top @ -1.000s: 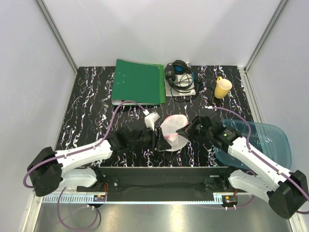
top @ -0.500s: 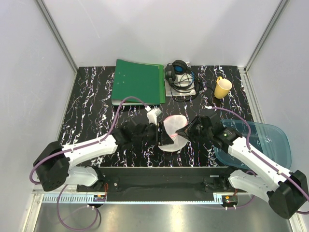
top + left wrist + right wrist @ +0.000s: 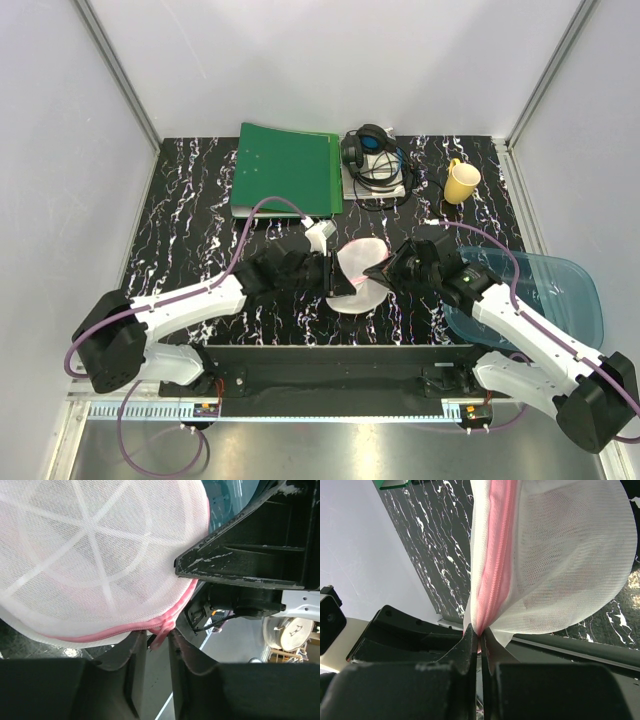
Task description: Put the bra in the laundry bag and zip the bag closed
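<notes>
Laundry bag (image 3: 358, 272) is pinched tight in our right fingers (image 3: 465, 650). Our left fingers (image 3: 131, 655) have moved in, still apart, around the zip tab (image 3: 161, 629), so we can zip soon.

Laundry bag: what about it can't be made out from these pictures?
Contents: no bra seen; in both wrist views the laundry bag mesh shows only a faint pink tint.
Zip: right wrist view, cut off by the top edge, so how far it is closed is unknown.
Left gripper: left wrist view, fingers flank the pink tab; contact unclear.
Top view: the right gripper covers part of the bag's edge; too small for detail.
</notes>
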{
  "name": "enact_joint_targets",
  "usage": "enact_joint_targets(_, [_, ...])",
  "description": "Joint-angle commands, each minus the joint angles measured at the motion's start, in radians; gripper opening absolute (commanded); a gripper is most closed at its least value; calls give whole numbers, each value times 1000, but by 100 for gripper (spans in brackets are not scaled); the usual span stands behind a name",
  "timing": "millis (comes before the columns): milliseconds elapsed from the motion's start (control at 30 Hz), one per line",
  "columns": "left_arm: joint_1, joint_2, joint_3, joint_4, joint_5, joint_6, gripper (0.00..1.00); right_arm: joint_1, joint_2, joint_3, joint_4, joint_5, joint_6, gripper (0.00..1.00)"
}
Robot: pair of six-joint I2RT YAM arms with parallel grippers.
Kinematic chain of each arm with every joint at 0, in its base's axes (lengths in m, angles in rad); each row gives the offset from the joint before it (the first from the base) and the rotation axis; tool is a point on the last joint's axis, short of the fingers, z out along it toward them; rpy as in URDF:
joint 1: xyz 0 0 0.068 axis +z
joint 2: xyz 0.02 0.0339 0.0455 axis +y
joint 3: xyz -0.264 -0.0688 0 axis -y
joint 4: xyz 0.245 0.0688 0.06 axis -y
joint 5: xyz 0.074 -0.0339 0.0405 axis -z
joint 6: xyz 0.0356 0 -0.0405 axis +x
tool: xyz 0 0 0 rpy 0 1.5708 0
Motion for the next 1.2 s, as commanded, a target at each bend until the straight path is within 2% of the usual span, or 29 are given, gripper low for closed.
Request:
enact_joint_targets(0, [2, -22, 54, -6, -14, 24, 25, -3, -5, 16, 38, -24, -8, 0])
enact_joint_targets(67, [6, -26, 54, -40, -20, 31, 24, -2, -6, 18, 38, -26, -15, 0])
enact_joint_targets(233, [19, -29, 49, -81, -28, 67, 0, -3, 0, 13, 36, -32, -34, 0])
enact_joint_targets(467, [63, -46, 20, -155, -33, 165, 0, -12, 47, 59, 19, 0, -171, 0])
enact_joint_targets(700, [118, -138, -36, -196, -50, 271, 0, -61, 230, 180, 19, -117, -381, 0])
enact_joint_targets(767, [119, -161, -38, -200, -30, 271, 0, -63, 311, 264, 27, -148, -453, 0])
enact_joint_targets(867, [118, -232, -50, -178, 12, 242, 0, -61, 449, 412, 32, -290, -530, 0])
enact_joint_targets(933, [117, -256, -56, -158, 18, 210, 0, -61, 540, 519, -20, -314, -556, 0])
enact_joint_targets(967, [117, -264, -59, -146, 18, 199, 0, -61, 558, 566, -63, -317, -564, 5])
enact_joint_targets(1000, [115, -261, -59, -119, 19, 190, 0, -61, 581, 581, -89, -313, -567, 18])
enact_joint_targets(1033, [117, -255, -59, -105, 19, 170, 0, -61, 586, 590, -121, -270, -565, 40])
enact_joint_targets(1100, [114, -217, -59, -56, 18, 153, 0, -60, 569, 584, -187, -219, -564, 53])
enact_joint_targets(1133, [112, -203, -56, -37, 19, 136, 0, -55, 549, 575, -207, -146, -561, 64])
enact_joint_targets(1167, [114, -185, -55, -22, 21, 131, 0, -48, 525, 543, -236, -101, -547, 68])
